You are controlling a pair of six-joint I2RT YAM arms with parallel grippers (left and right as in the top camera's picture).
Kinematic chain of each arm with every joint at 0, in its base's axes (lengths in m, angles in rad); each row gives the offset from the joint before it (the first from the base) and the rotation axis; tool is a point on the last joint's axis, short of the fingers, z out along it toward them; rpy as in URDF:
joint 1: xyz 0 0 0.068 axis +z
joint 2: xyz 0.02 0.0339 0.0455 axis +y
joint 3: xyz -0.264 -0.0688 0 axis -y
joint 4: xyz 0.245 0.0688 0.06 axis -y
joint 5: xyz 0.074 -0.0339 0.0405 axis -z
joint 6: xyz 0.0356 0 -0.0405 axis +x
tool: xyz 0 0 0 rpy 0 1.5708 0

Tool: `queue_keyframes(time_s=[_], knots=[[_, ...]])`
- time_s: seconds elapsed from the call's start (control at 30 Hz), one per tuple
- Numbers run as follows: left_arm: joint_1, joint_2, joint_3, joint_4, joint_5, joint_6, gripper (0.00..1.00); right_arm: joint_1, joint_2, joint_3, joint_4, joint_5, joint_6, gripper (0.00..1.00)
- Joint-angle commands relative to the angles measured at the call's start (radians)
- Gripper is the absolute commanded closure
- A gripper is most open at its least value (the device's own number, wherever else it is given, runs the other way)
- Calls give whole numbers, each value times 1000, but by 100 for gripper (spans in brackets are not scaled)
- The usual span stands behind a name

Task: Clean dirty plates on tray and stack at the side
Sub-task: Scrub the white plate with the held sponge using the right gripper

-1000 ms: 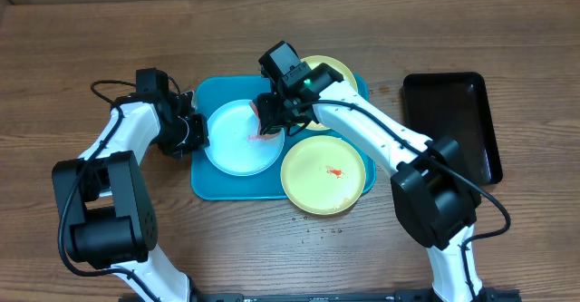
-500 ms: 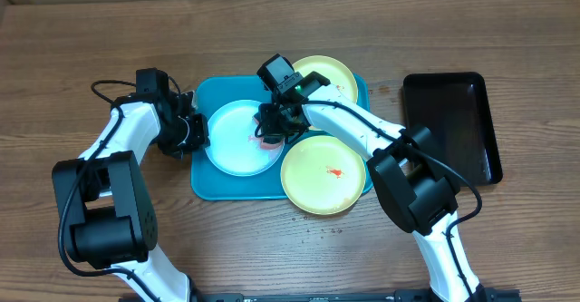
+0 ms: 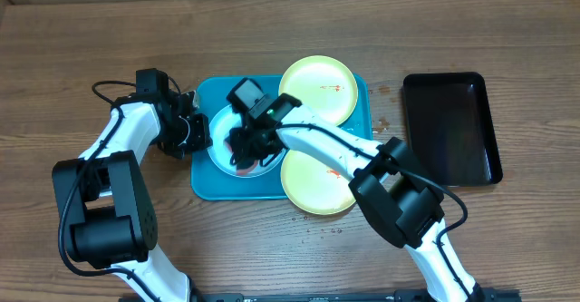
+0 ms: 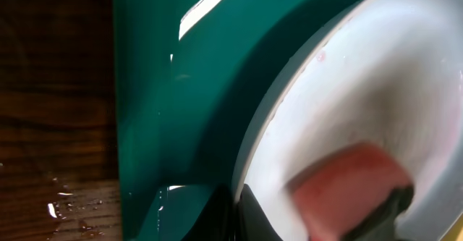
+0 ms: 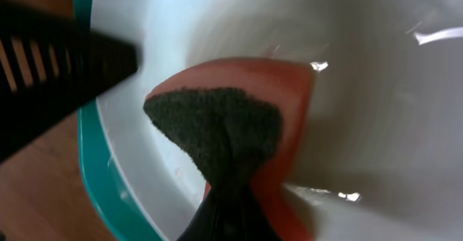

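Note:
The teal tray (image 3: 217,186) holds a white plate (image 3: 219,139) and two yellow-green plates: one at the back right (image 3: 317,86) with a small red smear, one at the front right (image 3: 317,189) overhanging the tray edge. My right gripper (image 3: 246,152) is shut on a red sponge with a dark scouring side (image 5: 289,89) and presses it on the white plate (image 5: 347,31). My left gripper (image 3: 198,134) is shut on the white plate's left rim (image 4: 289,111). The sponge also shows in the left wrist view (image 4: 347,190).
A narrow black tray (image 3: 451,125) lies to the right of the teal tray. Small water drops wet the wood left of the teal tray (image 4: 65,197). The right arm crosses over the front yellow-green plate.
My right gripper has carried the sponge left and toward the front across the white plate, uncovering the back yellow-green plate. The left arm has not moved.

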Motion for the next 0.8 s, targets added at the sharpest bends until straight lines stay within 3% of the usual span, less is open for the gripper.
queue_keyframes(time_s=[0.0,0.23,0.4,0.77], knots=[[0,9,-4,6,51,27,96,-14,21,13,-33,17,4,96],[0,9,-4,5,43,32,96,-102,21,60,-113,114,-52,96],[0,9,-4,3,43,39,96,-161,21,72,-64,145,-51,96],[-1,9,-4,5,43,41,96,-137,47,72,56,19,-24,96]])
